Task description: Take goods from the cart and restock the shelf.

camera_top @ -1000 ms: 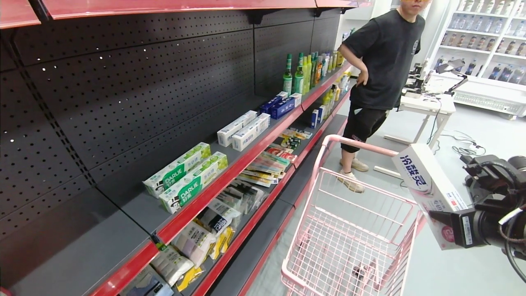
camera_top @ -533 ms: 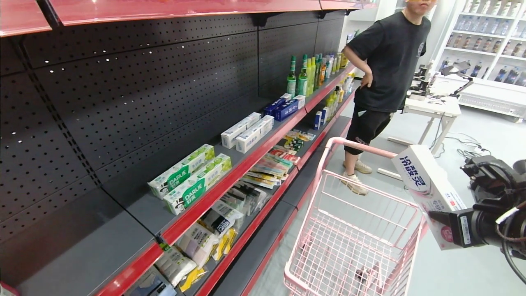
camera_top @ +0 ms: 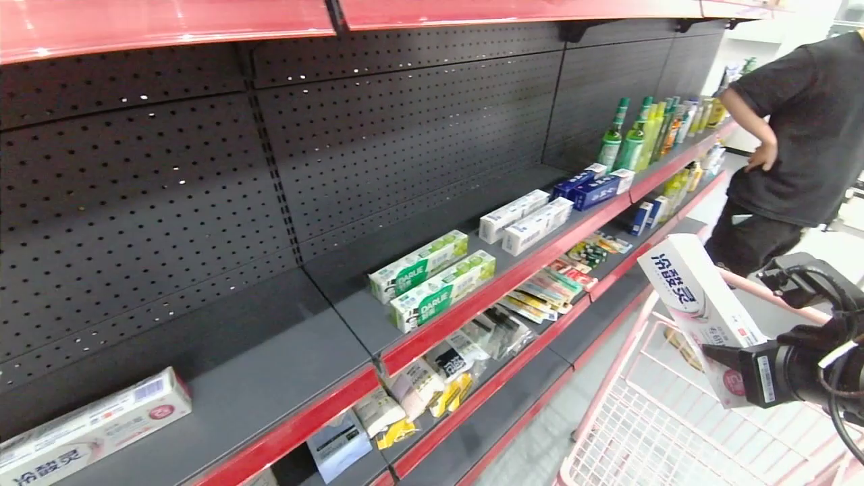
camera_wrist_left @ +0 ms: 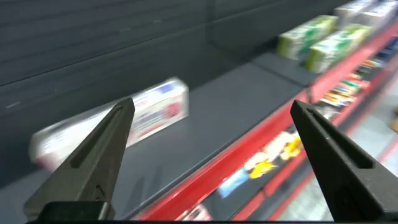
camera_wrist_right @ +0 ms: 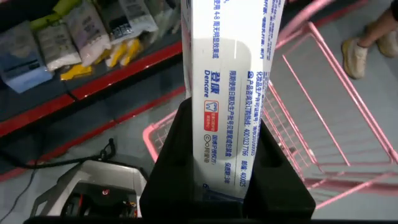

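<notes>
My right gripper (camera_top: 734, 378) is shut on the lower end of a long white and pink toothpaste box (camera_top: 695, 307), held tilted over the pink cart (camera_top: 648, 432), off the right of the shelf. In the right wrist view the same box (camera_wrist_right: 233, 74) stands up out of the gripper (camera_wrist_right: 227, 149). The grey shelf deck with a red front edge (camera_top: 283, 391) carries a matching white box (camera_top: 94, 425) at its near left end. My left gripper (camera_wrist_left: 211, 106) is open above that deck, facing this box (camera_wrist_left: 118, 124), with nothing between its fingers.
Along the deck lie green toothpaste boxes (camera_top: 432, 283), white boxes (camera_top: 526, 219), blue boxes (camera_top: 594, 189) and green bottles (camera_top: 628, 138). Bagged goods (camera_top: 432, 378) fill the lower shelf. Bare deck lies between the near white box and the green boxes. A person (camera_top: 796, 155) stands at the aisle's far right.
The head view has swung left along the shelf, bringing the white box on the deck into sight. My right gripper still holds its box the same way.
</notes>
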You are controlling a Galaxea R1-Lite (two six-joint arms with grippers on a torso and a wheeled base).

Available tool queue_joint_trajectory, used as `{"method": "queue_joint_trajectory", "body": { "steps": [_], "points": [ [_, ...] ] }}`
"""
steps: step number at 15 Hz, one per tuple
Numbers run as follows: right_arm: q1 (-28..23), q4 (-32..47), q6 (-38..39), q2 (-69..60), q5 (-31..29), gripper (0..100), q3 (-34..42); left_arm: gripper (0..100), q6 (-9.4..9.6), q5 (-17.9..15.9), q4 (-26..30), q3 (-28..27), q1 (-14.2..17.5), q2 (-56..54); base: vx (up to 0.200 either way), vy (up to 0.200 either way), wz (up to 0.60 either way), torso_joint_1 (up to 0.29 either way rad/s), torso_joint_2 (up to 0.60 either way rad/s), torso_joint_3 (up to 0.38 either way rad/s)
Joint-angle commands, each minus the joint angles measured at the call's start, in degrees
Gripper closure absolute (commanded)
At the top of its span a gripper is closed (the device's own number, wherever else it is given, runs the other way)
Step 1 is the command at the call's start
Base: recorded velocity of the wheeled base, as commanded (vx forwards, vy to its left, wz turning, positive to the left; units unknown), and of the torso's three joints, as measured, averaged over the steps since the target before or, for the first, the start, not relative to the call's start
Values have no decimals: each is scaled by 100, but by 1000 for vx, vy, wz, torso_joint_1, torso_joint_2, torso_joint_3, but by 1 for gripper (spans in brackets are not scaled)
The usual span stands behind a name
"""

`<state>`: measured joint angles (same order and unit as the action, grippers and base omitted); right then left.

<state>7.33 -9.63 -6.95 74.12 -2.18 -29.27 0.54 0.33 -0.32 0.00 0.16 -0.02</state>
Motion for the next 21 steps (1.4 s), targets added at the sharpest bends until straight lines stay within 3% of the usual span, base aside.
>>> {"method": "queue_joint_trajectory", "body": {
  "steps": [1, 11, 18, 19, 20, 21],
  "points": [
    [6, -4, -8, -73, -2, 100, 18, 0, -1, 2, -3, 0, 2, 2, 0, 0, 600, 2, -2, 2],
    [-3, -4, -26, -108, -37, 100, 9, 0, -1, 2, -3, 0, 2, 2, 0, 0, 600, 2, 0, 2],
    [-21, -4, -228, -794, -19, 100, 97, 0, 17, 2, -3, 0, -7, 46, 0, 0, 0, 0, 0, 0],
    [-21, -4, -210, -1057, -2, 100, 167, 0, 149, -42, -12, 0, -25, 178, 0, 0, 0, 0, 0, 0],
    [-21, -21, -184, -1242, 7, 100, 281, 0, 395, -182, -12, 0, -104, 284, 0, 0, 0, 0, 0, 0],
    [-21, -21, -193, -1427, 7, 100, 369, 0, 430, -226, -12, -9, -165, 354, 0, 0, 0, 0, 0, 0]
  ]
}}
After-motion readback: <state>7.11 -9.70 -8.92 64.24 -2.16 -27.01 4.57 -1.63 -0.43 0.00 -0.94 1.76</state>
